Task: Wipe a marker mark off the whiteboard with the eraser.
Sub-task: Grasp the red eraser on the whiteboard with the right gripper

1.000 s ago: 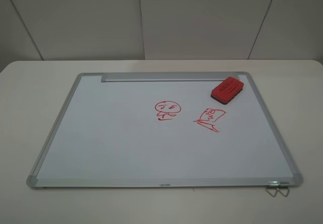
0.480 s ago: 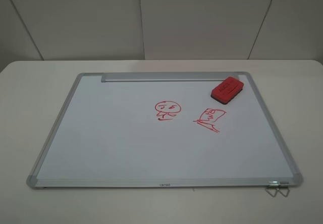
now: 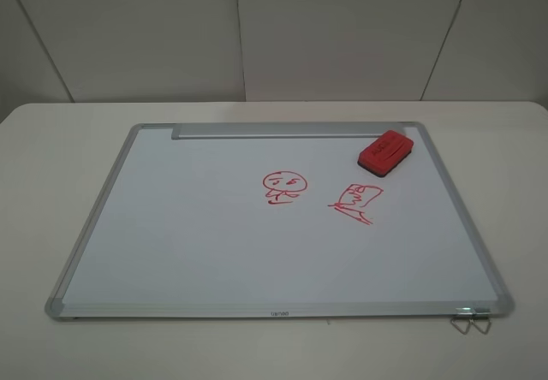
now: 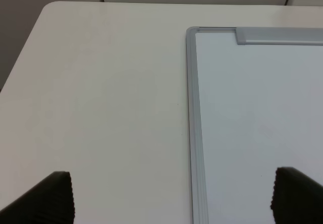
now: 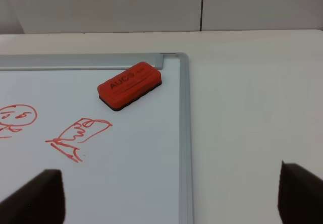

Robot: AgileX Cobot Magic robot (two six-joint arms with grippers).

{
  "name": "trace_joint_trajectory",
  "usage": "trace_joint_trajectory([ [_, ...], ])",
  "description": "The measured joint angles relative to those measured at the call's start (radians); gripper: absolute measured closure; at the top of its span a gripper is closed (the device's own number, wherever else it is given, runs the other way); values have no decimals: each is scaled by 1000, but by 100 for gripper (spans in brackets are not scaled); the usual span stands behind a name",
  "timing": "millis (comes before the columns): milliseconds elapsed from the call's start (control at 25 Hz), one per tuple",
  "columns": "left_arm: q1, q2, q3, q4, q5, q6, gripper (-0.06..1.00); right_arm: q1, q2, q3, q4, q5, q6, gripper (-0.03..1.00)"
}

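Note:
The whiteboard (image 3: 197, 234) lies flat on the table, tray strip (image 3: 274, 130) along its far edge. The red eraser (image 3: 385, 151) rests on the board's far right corner, lettering up, also shown in the right wrist view (image 5: 130, 85). The marker mark, a small red round face with a body (image 3: 283, 187), sits near the board's middle; the right wrist view cuts it at the edge (image 5: 17, 115). No gripper appears in the high view. My right gripper (image 5: 169, 199) is open, back from the eraser. My left gripper (image 4: 176, 204) is open over the board's left frame (image 4: 192, 108).
A boxy red scribble (image 3: 355, 203) lies right of the face mark, between it and the eraser. A metal clip (image 3: 471, 318) sticks out at the board's near right corner. Bare white table (image 3: 51, 183) surrounds the board; a grey wall stands behind.

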Motion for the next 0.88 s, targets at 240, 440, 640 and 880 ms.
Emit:
trace_joint_trajectory([
  [240,0,0,0,0,0,0,17,0,70,0,0,0,0,22],
  [440,0,0,0,0,0,0,17,0,314,1,3,-1,0,22],
  [640,0,0,0,0,0,0,17,1,614,-30,62,-24,32,22],
  [880,0,0,0,0,0,0,17,172,901,-122,20,-83,87,22],
])
